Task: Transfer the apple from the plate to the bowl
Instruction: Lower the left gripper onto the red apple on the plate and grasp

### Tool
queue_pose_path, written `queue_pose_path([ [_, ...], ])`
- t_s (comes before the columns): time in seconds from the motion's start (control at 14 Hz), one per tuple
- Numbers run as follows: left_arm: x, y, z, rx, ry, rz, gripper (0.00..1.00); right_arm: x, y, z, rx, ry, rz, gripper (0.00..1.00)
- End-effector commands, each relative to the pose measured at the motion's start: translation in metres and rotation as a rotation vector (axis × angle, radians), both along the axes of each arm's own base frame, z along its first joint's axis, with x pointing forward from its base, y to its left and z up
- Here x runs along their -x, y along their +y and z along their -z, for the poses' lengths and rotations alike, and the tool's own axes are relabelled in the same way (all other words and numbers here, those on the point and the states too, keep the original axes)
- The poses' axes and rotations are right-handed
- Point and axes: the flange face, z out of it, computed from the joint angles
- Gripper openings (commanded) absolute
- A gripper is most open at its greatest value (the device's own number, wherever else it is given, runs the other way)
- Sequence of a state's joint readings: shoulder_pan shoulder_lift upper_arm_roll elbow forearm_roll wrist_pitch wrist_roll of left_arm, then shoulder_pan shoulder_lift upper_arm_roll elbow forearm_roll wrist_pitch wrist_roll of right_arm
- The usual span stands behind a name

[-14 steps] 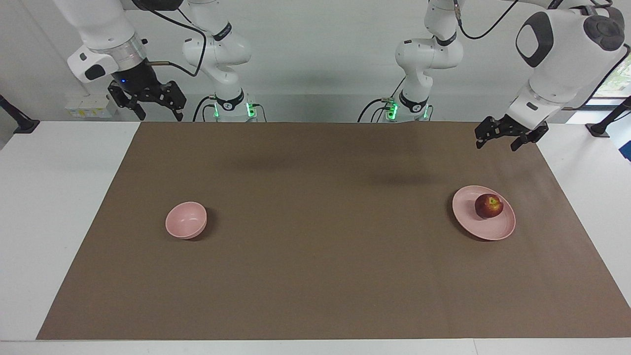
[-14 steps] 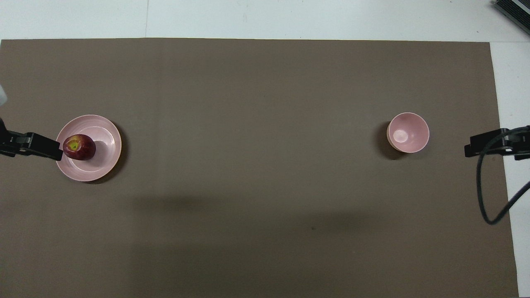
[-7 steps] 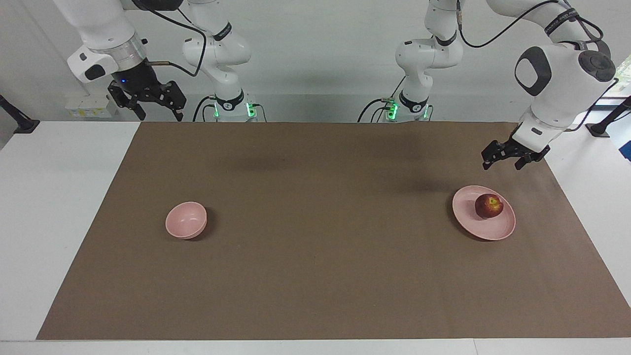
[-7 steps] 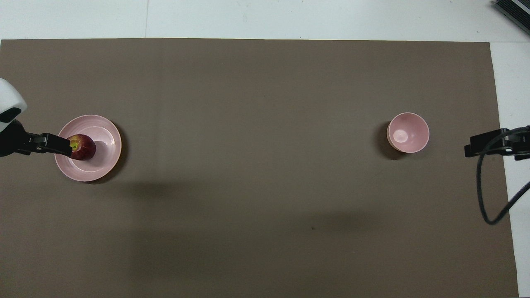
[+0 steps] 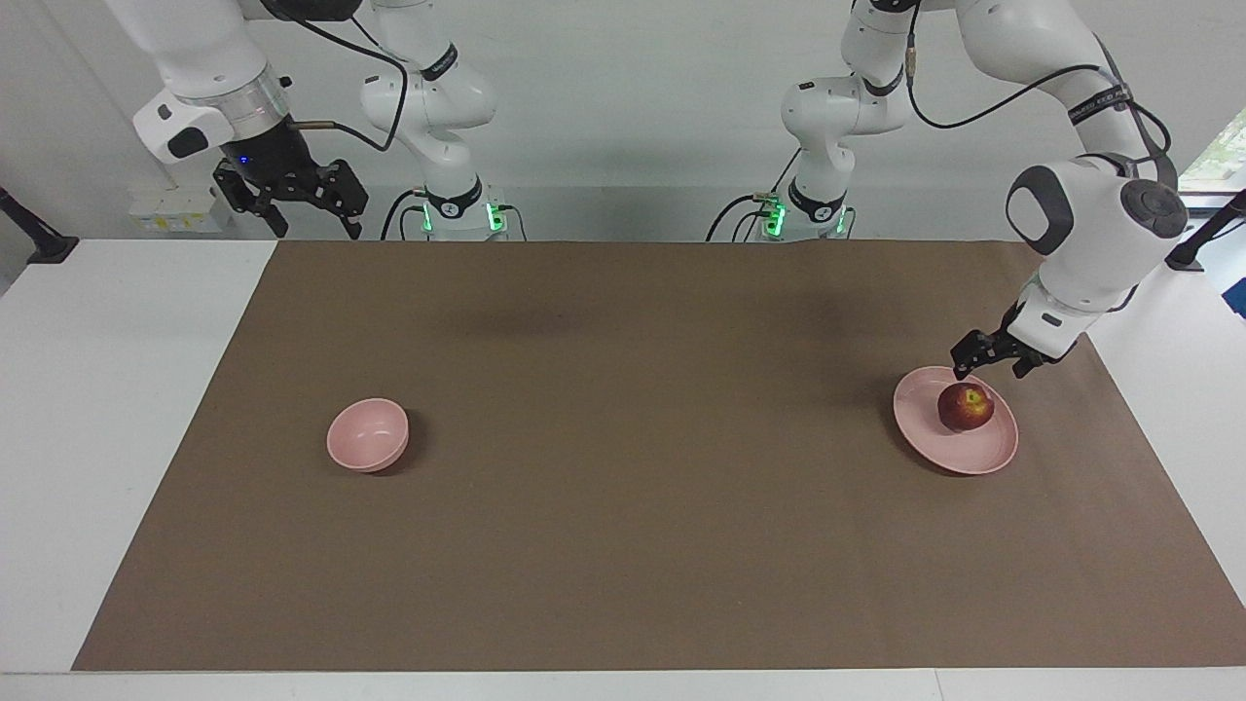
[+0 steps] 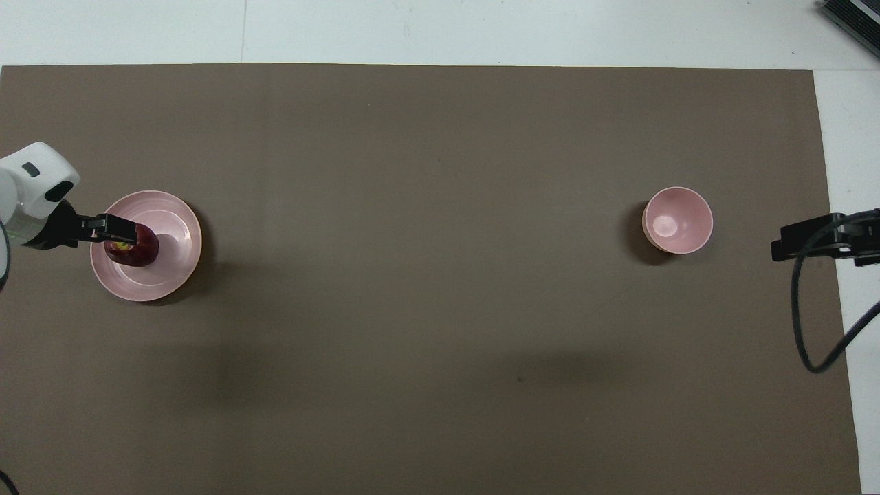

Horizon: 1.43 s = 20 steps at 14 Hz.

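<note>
Facing view: 1 apple (image 5: 966, 407), 1 plate (image 5: 956, 450), 1 bowl (image 5: 367, 435) and 2 arms, all over a brown mat (image 5: 623, 545) on the white worktop (image 5: 107, 409). The apple sits on the plate, toward the left arm's end; the bowl stands well apart, toward the right arm's end. Both arms are cut off at the top edge. The left tool (image 5: 991, 356) hangs over the plate's rim on the robots' side, just above the apple, fingers apart, holding nothing; it seems clear of the fruit, though the gap is hard to judge from here. The right tool (image 5: 310, 216) hangs in the air near its end of the worktop's robot edge, well away from the bowl, fingers apart and empty; that arm waits.

Overhead view: again 1 apple (image 6: 134, 251), 1 plate (image 6: 165, 275), 1 bowl (image 6: 677, 220). The left tool (image 6: 120, 229) covers part of the apple's top, but the fruit's dark red flank and a bit of its yellow-green patch show. The right tool (image 6: 801, 240) is cut off at the frame's edge, with a black cable (image 6: 811, 330) looping below it. The bowl's inside is bare.
</note>
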State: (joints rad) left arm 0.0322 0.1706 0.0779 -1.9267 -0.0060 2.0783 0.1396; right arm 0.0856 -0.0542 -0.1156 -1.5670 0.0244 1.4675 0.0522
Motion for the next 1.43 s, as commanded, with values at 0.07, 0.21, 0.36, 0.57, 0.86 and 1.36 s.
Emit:
queue_pose_path([
  [0.07, -0.004, -0.005, 0.049, -0.002, -0.039, 0.018, 1.00, -0.001, -0.001, 0.001, -0.018, -0.001, 0.015, 1.00],
  [0.21, 0.004, -0.003, 0.070, -0.005, -0.052, 0.014, 1.00, -0.001, -0.001, -0.001, -0.018, -0.004, 0.015, 1.00],
  [0.36, 0.008, -0.004, 0.075, -0.004, -0.049, 0.013, 1.00, -0.001, -0.001, -0.001, -0.016, -0.004, 0.015, 1.00],
  [0.57, 0.011, -0.007, 0.077, -0.003, -0.037, 0.011, 1.00, -0.001, -0.001, -0.001, -0.018, -0.004, 0.015, 1.00],
  [0.86, 0.003, -0.005, 0.064, 0.002, 0.004, 0.014, 0.00, -0.001, -0.001, -0.001, -0.018, -0.004, 0.015, 1.00],
  [1.36, -0.028, -0.025, 0.003, 0.008, 0.054, 0.045, 0.00, -0.001, -0.001, -0.001, -0.016, -0.004, 0.015, 1.00],
])
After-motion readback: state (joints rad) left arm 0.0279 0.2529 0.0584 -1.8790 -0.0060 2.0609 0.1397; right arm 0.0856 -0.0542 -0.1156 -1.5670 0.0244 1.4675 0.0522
